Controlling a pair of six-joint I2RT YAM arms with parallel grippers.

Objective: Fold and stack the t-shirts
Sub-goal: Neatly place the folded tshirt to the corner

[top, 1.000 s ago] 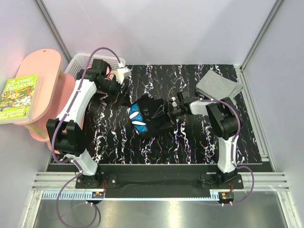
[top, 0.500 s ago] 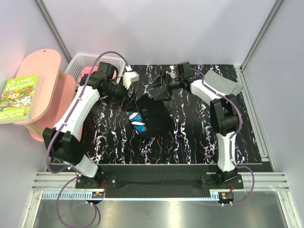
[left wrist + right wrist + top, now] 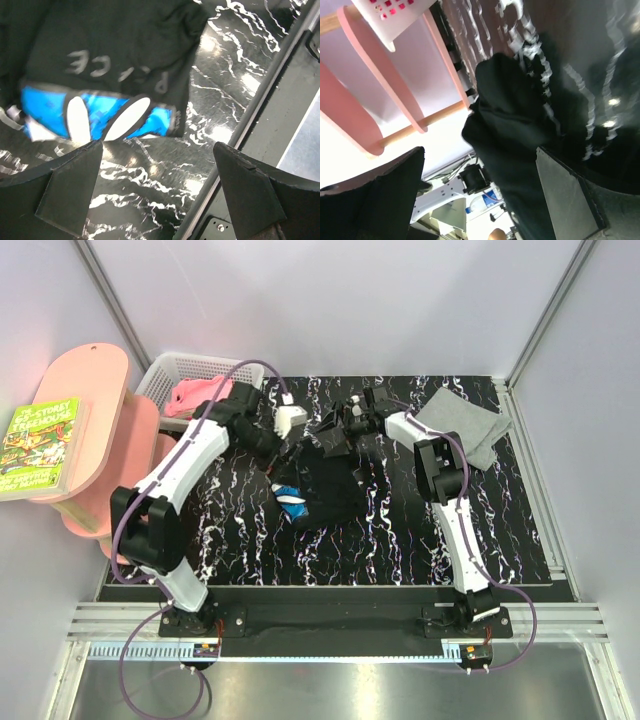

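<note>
A black t-shirt (image 3: 325, 485) with a blue and white print (image 3: 290, 498) lies crumpled at the table's middle. It fills the top of the left wrist view (image 3: 110, 55). My left gripper (image 3: 292, 448) hovers at its far left edge; it is open and empty (image 3: 160, 200) over bare table. My right gripper (image 3: 338, 430) is at the shirt's far edge. Its jaws stand wide apart (image 3: 480, 200), with a raised fold of black cloth (image 3: 520, 150) between them, near the right finger. A folded light grey t-shirt (image 3: 465, 420) lies at the far right. A pink t-shirt (image 3: 195, 395) sits in the basket.
A white basket (image 3: 165, 375) stands at the table's far left corner. A pink shelf (image 3: 85, 440) with a book (image 3: 40, 445) is left of the table. The black marbled table (image 3: 400, 540) ends at a metal rail in front.
My right gripper has swung from the shirt's right side to its far edge. My left arm has moved right from the basket to the shirt's far left edge.
</note>
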